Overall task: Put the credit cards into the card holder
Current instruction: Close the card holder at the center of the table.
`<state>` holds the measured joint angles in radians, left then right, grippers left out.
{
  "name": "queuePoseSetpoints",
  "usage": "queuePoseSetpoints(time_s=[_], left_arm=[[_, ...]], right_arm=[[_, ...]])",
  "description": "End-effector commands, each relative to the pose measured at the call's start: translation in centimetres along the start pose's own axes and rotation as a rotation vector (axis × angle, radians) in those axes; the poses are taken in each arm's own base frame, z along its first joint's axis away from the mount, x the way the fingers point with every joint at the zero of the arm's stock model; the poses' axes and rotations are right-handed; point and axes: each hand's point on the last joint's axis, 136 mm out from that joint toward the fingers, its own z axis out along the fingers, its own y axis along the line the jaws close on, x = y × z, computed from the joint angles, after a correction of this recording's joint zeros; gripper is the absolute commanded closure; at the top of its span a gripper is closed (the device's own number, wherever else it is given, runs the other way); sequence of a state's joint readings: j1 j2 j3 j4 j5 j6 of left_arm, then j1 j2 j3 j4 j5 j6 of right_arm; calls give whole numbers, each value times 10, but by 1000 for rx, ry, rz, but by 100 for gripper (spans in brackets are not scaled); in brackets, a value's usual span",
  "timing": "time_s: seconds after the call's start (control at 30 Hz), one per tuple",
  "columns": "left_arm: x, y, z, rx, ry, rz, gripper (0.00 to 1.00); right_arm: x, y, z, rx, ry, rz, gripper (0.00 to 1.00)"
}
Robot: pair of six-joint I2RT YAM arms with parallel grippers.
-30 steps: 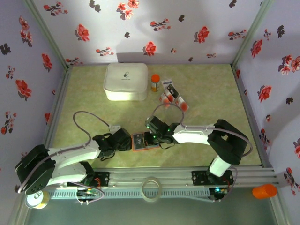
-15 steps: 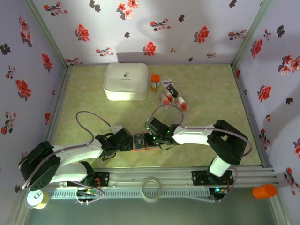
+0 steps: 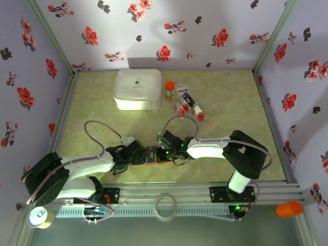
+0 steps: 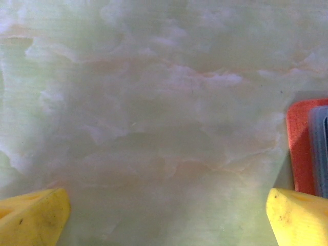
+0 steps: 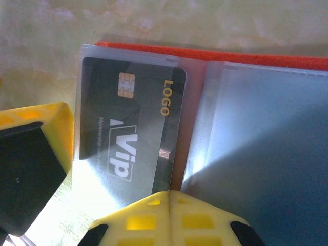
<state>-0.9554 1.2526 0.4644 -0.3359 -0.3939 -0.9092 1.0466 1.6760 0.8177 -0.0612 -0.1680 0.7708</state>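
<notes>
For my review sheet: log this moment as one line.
left gripper: open, beside card holder | right gripper: shut, over open holder | dark card: in sleeve | other cards: on table, back

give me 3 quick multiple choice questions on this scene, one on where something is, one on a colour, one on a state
1. Where does the card holder lie on the table?
a) back left corner
b) near edge, about the middle
c) far right side

2. What colour is the card in its clear sleeve?
a) white
b) dark
c) green

3. How do the left fingers stand?
a) shut on a card
b) shut, nothing held
c) wide open

Answers:
1 b, the top view has it low and central on the table.
2 b, the right wrist view shows a dark card with pale print.
3 c, the left wrist view shows them far apart over bare table.
</notes>
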Motion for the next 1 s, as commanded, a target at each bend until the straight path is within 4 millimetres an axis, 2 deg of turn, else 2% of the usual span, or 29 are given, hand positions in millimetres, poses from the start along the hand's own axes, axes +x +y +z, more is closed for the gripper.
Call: queuePoseSetpoints(time_s=[0.0, 0.27, 0.63, 0.73, 0.97], left_arm=[[12, -3, 8, 15, 46, 6, 0], [12, -3, 7, 20, 44, 5, 0], [8, 1, 0, 15, 24, 3, 0], [7, 3, -3, 12, 16, -1, 0], [2, 10, -12, 7, -5, -12, 0]], right_arm=[[3, 4, 5, 3, 15, 10, 100], [0, 9, 2, -5, 8, 5, 100], [-11, 12, -21, 15, -44, -18, 96], [-13, 13, -26, 22, -57, -26, 91], [-19, 8, -45, 65, -90, -61, 70]])
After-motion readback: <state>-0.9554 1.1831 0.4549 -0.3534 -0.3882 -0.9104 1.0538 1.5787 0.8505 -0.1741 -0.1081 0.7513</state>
